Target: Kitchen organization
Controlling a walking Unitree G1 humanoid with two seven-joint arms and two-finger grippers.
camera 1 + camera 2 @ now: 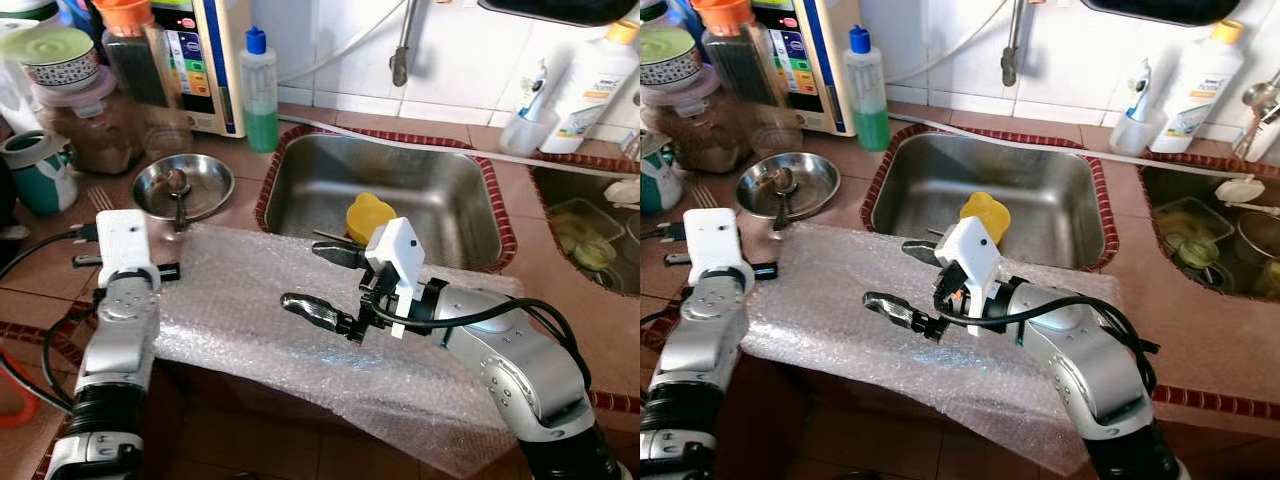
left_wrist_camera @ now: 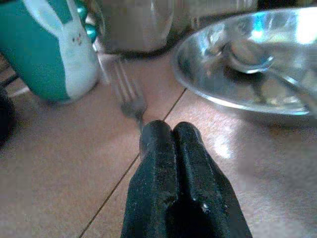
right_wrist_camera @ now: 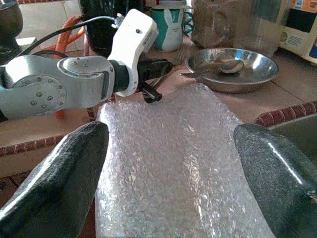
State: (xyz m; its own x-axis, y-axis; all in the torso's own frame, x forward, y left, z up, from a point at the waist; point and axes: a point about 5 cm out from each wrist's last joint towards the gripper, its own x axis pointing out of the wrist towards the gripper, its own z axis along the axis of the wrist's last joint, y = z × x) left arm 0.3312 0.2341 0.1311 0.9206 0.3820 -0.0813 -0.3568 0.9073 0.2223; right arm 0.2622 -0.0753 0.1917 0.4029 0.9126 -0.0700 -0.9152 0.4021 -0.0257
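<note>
My left tool sat clenched empty near the fork; my right tool hung released above the bubble wrap. I judged lowering slowly was best.

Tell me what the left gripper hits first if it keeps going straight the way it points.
Probably the fork lying just ahead of the left gripper and its shut fingers; beyond it stands the teal rabbit mug. Depth is uncertain.

Left arm stretched forward along the near left, left gripper low and pointing forward, its two black fingers pressed together. Right arm bent in from the near right, right gripper aimed leftward, fingers spread wide.
</note>
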